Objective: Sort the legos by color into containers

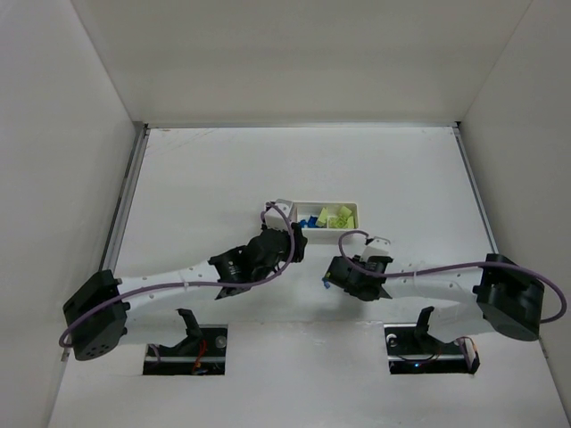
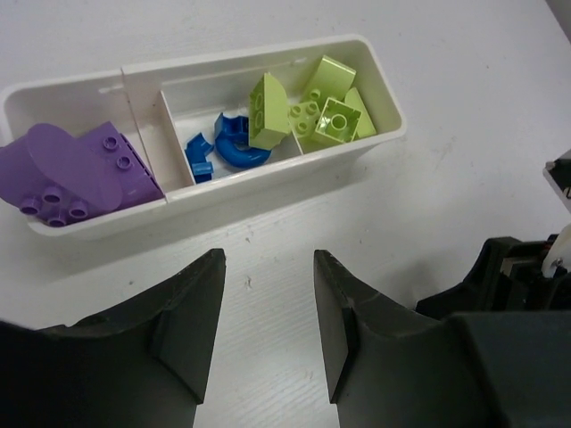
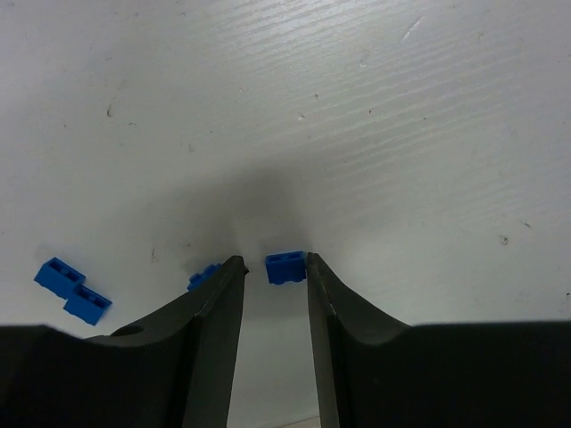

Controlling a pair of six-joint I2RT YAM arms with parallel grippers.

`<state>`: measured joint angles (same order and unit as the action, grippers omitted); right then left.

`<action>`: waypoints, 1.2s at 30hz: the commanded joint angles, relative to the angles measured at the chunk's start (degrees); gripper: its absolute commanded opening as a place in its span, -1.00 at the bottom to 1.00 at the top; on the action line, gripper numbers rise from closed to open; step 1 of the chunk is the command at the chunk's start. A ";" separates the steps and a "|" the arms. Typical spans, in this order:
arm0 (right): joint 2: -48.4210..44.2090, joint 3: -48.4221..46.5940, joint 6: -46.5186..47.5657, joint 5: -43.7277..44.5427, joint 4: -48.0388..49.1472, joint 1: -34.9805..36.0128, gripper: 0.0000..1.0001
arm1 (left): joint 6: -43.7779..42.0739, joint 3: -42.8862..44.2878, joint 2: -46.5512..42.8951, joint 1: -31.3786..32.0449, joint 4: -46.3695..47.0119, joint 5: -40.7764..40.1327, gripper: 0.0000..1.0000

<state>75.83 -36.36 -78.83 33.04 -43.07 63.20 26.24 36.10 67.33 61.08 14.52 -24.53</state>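
Note:
The white tray [image 2: 379,85] holds a purple piece [image 2: 76,169] in its left compartment, dark-blue pieces [image 2: 234,147] in the middle one and yellow-green blocks [image 2: 330,111] in the right one; one yellow-green block [image 2: 268,111] leans over the divider. My left gripper [image 2: 268,267] is open and empty just in front of the tray; it also shows in the top view [image 1: 287,234]. My right gripper [image 3: 272,260] is open and low over the table, with a small dark-blue brick [image 3: 285,267] between its tips, against the right finger. It also shows in the top view [image 1: 328,281].
Three more dark-blue bricks lie on the table left of the right gripper: one [image 3: 203,275] partly hidden behind the left finger, and two [image 3: 60,276] [image 3: 87,305] farther left. The right arm's wrist [image 2: 526,267] is close to the left gripper. White walls enclose the table [image 1: 205,178].

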 commanded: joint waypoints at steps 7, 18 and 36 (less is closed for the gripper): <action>5.82 -4.24 -3.35 1.77 -0.17 0.74 -0.41 | 0.83 -2.00 -3.96 0.05 2.70 1.33 -0.17; -1.82 -8.54 2.08 8.62 -3.60 2.85 -0.64 | 1.27 -3.13 -5.71 1.89 1.13 -1.56 -0.17; 14.15 -26.12 42.70 -7.72 36.82 -15.87 -0.61 | 18.93 -10.97 -4.68 20.25 -6.00 -20.02 -0.18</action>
<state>86.85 -57.58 -42.65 29.32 -14.66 46.89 40.69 21.96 58.87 78.06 9.19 -39.68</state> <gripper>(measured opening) 0.238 0.408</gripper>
